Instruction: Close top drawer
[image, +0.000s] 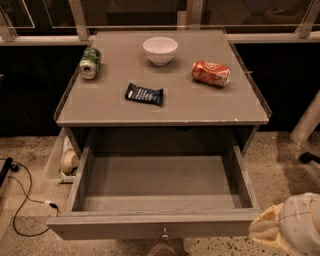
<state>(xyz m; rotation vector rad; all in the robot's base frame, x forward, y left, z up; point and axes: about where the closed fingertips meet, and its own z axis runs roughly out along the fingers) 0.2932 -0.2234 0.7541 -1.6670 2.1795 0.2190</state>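
pushing from the corner could skew the top drawer (160, 187) and jam it, i judge, and a hard shove might roll the red can (211, 73) on top. the drawer stands pulled wide out. my gripper (289, 227) hangs low, just beside its front right corner, off the knob (163, 233) (open or clenched, i cannot tell).

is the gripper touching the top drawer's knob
Apart: camera view shows the gripper at lower right, the top drawer front bare between it and the knob.

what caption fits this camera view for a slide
Wide grey wooden top drawer stands pulled out under the grey tabletop; cream gripper sits by its front right corner.
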